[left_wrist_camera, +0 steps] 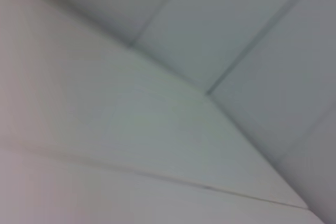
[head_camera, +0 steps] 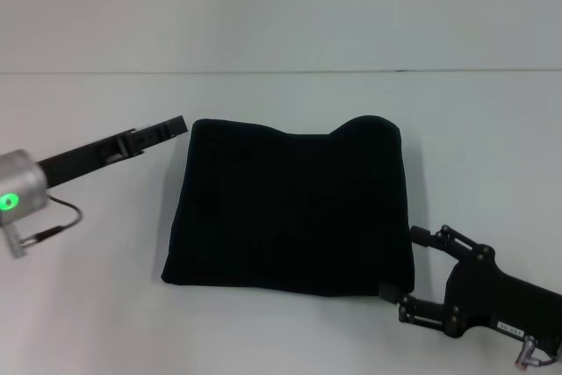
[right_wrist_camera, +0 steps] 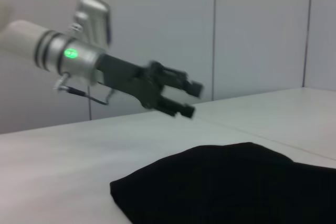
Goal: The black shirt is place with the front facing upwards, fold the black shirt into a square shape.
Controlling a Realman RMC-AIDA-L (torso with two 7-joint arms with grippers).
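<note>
Jaws: the left gripper [head_camera: 178, 125] stands slightly spread in the air off the shirt's [head_camera: 294, 204] far left corner; the right gripper [head_camera: 406, 274], spread, sits at its near right corner, perhaps touching. Folded roughly square mid-table [head_camera: 88, 305], the shirt could snag and unfold.
</note>
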